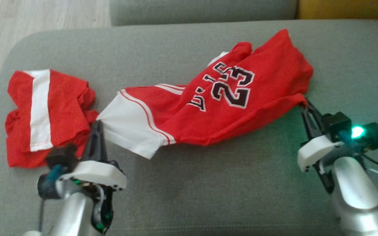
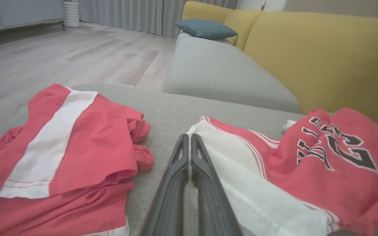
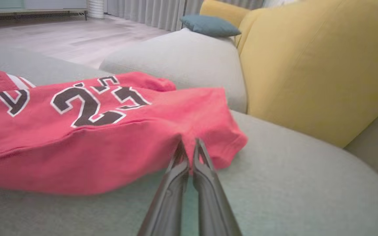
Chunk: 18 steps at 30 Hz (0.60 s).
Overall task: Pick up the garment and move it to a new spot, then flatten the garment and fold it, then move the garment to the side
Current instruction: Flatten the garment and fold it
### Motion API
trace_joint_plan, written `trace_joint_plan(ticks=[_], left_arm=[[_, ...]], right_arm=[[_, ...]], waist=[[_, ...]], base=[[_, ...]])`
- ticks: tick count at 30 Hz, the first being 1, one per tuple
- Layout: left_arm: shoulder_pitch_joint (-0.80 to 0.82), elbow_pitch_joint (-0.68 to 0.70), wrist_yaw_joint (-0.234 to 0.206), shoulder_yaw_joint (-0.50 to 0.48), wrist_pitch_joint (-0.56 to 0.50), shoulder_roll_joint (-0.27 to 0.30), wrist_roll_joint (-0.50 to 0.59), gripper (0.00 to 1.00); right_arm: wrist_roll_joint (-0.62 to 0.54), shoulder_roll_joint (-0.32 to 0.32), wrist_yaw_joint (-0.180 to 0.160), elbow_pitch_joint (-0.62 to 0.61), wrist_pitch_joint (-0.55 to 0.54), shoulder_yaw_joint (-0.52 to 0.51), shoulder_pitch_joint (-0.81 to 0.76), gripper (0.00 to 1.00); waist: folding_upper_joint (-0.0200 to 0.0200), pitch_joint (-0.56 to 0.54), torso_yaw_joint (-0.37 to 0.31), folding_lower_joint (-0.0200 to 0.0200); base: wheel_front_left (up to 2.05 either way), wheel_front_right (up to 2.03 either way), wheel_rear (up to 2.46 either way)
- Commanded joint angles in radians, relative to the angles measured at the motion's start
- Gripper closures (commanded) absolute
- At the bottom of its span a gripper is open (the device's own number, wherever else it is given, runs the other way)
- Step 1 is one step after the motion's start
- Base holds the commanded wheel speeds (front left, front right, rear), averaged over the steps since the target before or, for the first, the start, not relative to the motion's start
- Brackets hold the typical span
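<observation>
Where the broad grey fabric seat cushion (image 1: 208,183) carries the work, a red fabric jersey (image 1: 221,108) with a black, white-edged number 23 and a white side panel lies crumpled across its middle. In the head view the jersey runs from the white panel at the lower left to a bunched red end at the upper right.

Left gripper (image 1: 97,124): the two dark fingers are pressed together. Their tips meet the pointed corner of the white panel. In the left wrist view (image 2: 189,137) that corner appears to be pinched between the tips, though the contact is partly hidden by the fingers themselves.

Right gripper (image 1: 304,106): the fingers are closed. The right wrist view (image 3: 189,147) shows a fold of the red lower edge of the jersey clamped between the tips, near the right-hand end of the garment. A green lamp (image 1: 357,132) is lit on this wrist.

The jersey sags between the two held points and rests on the cushion along most of its length.

A second red fabric garment with a white stripe (image 1: 48,114) lies folded at the left of the cushion, just beside the left gripper and apart from the white panel.

Beyond the cushion stand a yellow upholstered backrest (image 3: 307,65), a teal pillow (image 3: 210,25), a pale wooden floor (image 2: 61,55) and grey curtains (image 2: 126,14).
</observation>
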<state>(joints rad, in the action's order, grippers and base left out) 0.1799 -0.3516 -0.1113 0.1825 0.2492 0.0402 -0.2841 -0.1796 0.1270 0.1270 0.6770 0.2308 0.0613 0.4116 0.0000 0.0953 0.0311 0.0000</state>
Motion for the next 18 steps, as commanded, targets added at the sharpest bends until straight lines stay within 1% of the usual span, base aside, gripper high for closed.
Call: trace_joint_plan(ticks=[1, 2, 5, 8, 10, 12, 15, 18], left_arm=[[0.025, 0.049, 0.010, -0.051, 0.013, 0.010, -0.053, 1.00], [0.025, 0.060, 0.022, -0.061, 0.013, 0.010, -0.100, 1.00], [0.044, 0.109, 0.053, -0.078, 0.013, 0.010, -0.196, 1.00], [0.089, 0.184, 0.073, -0.089, 0.003, 0.010, -0.268, 1.00], [0.131, 0.257, 0.072, -0.104, -0.021, 0.010, -0.311, 1.00], [0.179, 0.335, 0.062, -0.120, -0.053, 0.010, -0.346, 1.00], [0.250, 0.457, 0.042, -0.131, -0.108, 0.012, -0.376, 1.00], [0.298, 0.579, 0.020, -0.124, -0.166, 0.013, -0.393, 1.00]], right_arm=[[-0.014, 0.018, 0.004, -0.057, 0.018, 0.011, 0.002, 1.00], [-0.021, 0.025, 0.004, -0.087, 0.020, 0.009, 0.000, 1.00], [-0.025, 0.052, 0.004, -0.186, 0.025, 0.018, 0.004, 1.00], [-0.013, 0.086, 0.004, -0.292, 0.028, 0.022, 0.021, 1.00], [0.001, 0.108, 0.004, -0.364, 0.028, 0.021, 0.040, 1.00], [0.018, 0.123, 0.004, -0.435, 0.029, 0.016, 0.061, 1.00], [0.039, 0.144, 0.004, -0.532, 0.019, 0.009, 0.093, 1.00], [0.075, 0.148, 0.004, -0.625, -0.019, -0.009, 0.112, 1.00]], waist=[[0.0000, -0.025, -0.019, 0.0000], [0.0000, -0.035, -0.026, 0.0000], [0.0000, -0.064, -0.048, 0.0000], [0.0000, -0.096, -0.071, 0.0000], [0.0000, -0.109, -0.087, 0.0000], [0.0000, -0.123, -0.104, 0.0000], [0.0000, -0.141, -0.129, 0.0000], [0.0000, -0.156, -0.151, 0.0000]], base=[[0.00, 0.00, 0.00], [0.00, 0.00, 0.00], [0.00, 0.00, 0.00], [0.00, 0.00, 0.00], [0.00, 0.00, 0.00], [0.00, 0.00, 0.00], [0.00, 0.00, 0.00], [0.00, 0.00, 0.00]])
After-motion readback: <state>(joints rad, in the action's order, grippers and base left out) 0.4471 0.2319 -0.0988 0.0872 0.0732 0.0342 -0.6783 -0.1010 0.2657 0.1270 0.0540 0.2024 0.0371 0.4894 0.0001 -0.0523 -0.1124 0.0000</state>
